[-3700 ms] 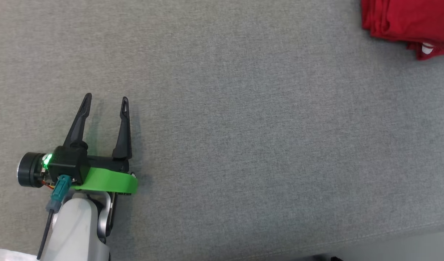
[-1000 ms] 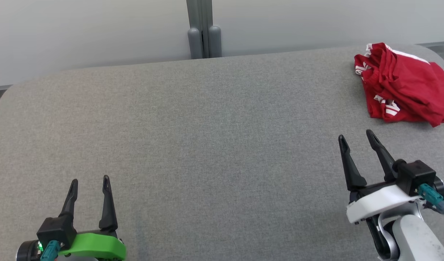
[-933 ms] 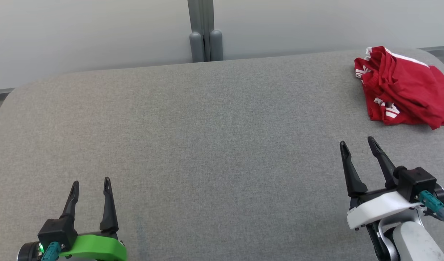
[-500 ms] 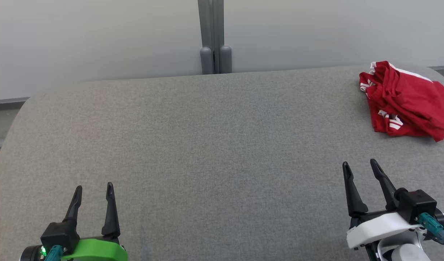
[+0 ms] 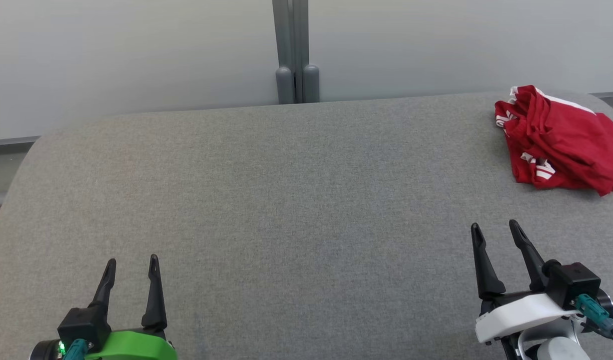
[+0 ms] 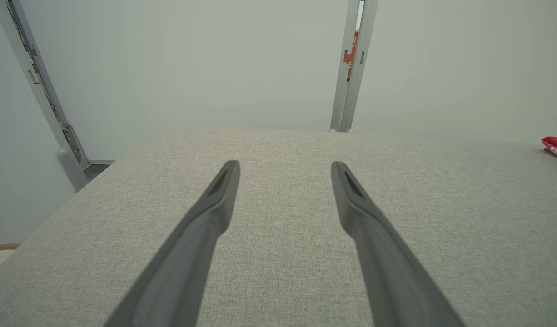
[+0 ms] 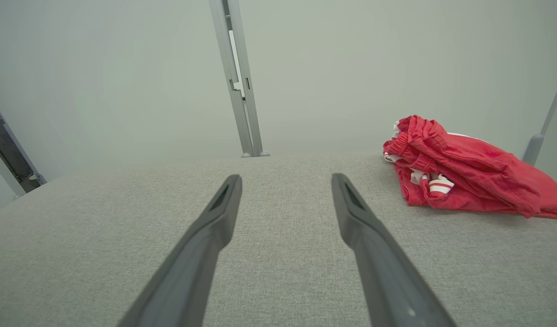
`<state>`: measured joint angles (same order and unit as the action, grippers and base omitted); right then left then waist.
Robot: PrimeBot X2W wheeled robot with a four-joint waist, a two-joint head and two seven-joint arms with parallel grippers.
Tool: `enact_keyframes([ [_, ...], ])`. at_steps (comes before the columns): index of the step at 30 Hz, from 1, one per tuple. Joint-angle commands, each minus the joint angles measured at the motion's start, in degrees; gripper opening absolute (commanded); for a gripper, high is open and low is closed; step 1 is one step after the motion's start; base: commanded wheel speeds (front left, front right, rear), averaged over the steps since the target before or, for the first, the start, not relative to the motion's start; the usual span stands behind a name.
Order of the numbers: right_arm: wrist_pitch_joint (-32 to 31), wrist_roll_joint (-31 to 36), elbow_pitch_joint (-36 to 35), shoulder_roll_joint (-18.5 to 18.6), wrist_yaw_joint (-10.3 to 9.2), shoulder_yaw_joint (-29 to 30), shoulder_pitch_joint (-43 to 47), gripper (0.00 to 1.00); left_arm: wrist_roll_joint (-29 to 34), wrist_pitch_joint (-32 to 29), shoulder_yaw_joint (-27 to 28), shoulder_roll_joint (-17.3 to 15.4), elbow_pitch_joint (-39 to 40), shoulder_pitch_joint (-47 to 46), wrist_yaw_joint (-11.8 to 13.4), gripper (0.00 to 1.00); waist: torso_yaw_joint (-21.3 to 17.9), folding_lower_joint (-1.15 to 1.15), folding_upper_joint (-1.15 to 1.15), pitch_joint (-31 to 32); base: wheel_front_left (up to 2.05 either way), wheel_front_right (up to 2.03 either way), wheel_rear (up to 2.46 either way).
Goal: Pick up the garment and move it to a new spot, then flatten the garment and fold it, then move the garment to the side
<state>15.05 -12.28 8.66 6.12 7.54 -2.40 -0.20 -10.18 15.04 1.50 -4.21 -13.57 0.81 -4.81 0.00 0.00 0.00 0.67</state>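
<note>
The red garment [image 5: 561,140] lies folded in a rumpled bundle at the far right corner of the grey cloth-covered bench [image 5: 286,200], with white stripes showing among its folds; its right edge runs out of the head view; nothing touches it. The left tool [image 5: 132,259] sits at the lower left of the head view, over the near part of the bench, its two dark fingers pointing away from the robot and standing apart with bare grey cloth between them; it is open and holds nothing; a green collar sits behind its fingers. The right tool [image 5: 494,224] sits at the lower right, fingers likewise spread and empty, with a white collar behind them; it is on the near side of the garment, apart from it, with a strip of bare bench between the fingertips and the red cloth. In the right wrist view the garment lies ahead and to the right of the parted fingers, its waistband bunched at the left end of the bundle; in the left wrist view only a small red and white edge of it shows at the far right. Behind the bench stands a pale wall [image 5: 136,50] with a grey upright post [image 5: 296,50] at its middle.
</note>
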Motion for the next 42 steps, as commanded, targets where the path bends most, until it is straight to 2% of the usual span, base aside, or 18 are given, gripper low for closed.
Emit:
enact_keyframes([
  [1, 0.14, 0.52, 0.11, -0.05, -0.11, 0.1, 0.66, 1.0, 0.26, 0.16, 0.13, 0.1, -0.22, -0.17, -0.16, 1.0, 0.02, 0.0, 0.0, 0.01, 0.0, 0.0, 0.0],
  [11, 0.15, 0.31, 0.58, -0.26, -0.11, 0.07, 0.62, 1.0, -0.49, 0.16, 0.5, 0.34, -0.6, -0.16, -0.6, 1.0, 0.14, 0.0, 0.0, 0.26, 0.0, 0.0, 0.0],
  [12, 0.0, -0.03, 0.5, -0.18, 0.0, -0.03, 0.01, 0.0, -0.39, -0.02, 0.35, 0.27, -0.66, -0.02, -0.32, 0.0, 0.14, 0.0, 0.0, 0.27, 0.0, 0.0, 0.0],
  [16, -0.18, -0.65, 2.21, -0.48, 0.0, -0.22, 0.71, 0.0, -0.85, -0.59, 0.41, 0.55, -2.71, 0.16, -0.3, 0.0, 0.14, 0.0, 0.0, 0.27, 0.0, 0.0, 0.0],
  [42, -6.64, -26.48, 3.12, -0.99, -0.02, 2.27, -1.6, 0.0, -26.85, -7.29, 1.9, 0.76, -1.84, -2.35, -1.11, 0.0, 0.12, 0.0, 0.0, 0.04, 0.0, 0.0, 0.0],
])
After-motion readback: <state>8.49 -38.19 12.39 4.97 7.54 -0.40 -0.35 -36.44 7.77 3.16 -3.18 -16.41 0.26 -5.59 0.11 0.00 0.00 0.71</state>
